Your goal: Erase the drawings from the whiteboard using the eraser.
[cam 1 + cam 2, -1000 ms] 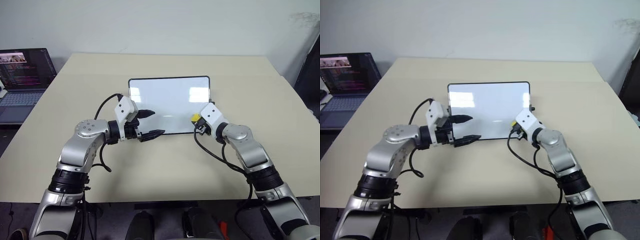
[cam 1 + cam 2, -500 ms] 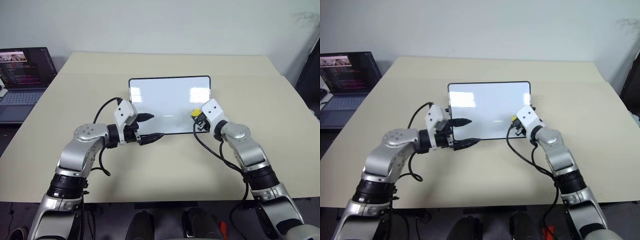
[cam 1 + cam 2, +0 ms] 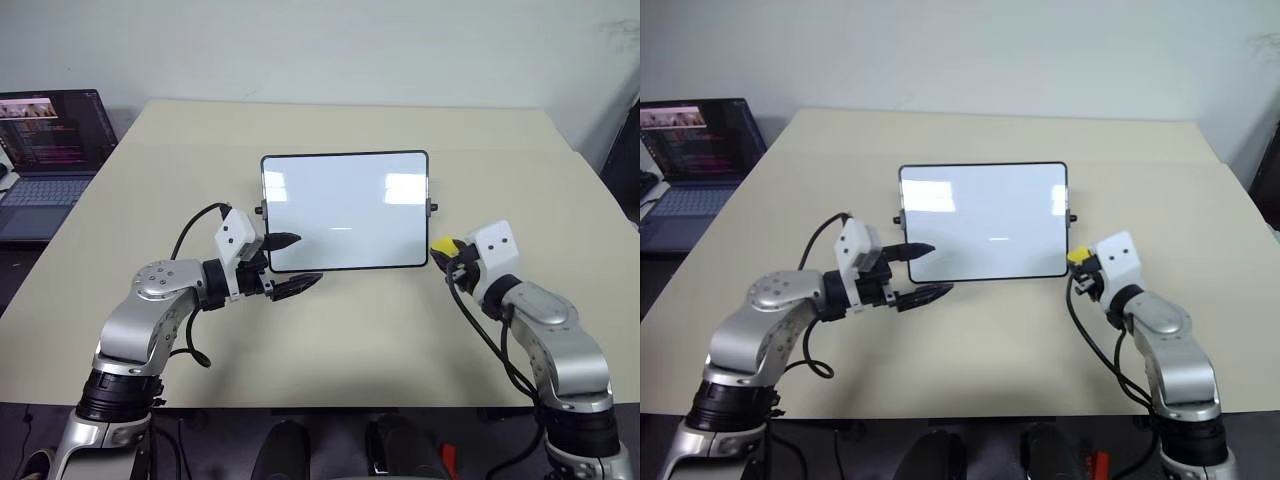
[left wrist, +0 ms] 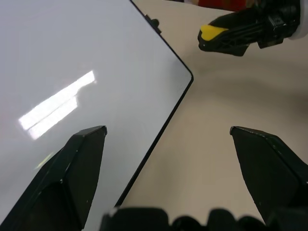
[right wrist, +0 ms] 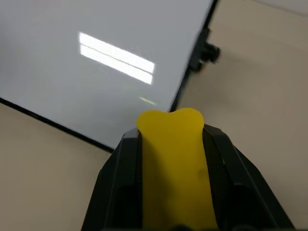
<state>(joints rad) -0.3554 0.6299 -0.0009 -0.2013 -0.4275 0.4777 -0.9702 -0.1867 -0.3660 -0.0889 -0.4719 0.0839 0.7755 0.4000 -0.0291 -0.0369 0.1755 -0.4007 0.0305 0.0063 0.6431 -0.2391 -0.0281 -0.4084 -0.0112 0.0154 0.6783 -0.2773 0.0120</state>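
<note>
Left eye view: the left gripper hangs with fingers spread wide at the lower left corner of the whiteboard, which stands on the table. Just off the board's lower right corner, the right gripper is clamped on the yellow eraser.

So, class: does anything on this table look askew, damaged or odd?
Only the eraser: the right gripper squeezes it so its tip bulges. The whiteboard stands clean and square on the table.
</note>
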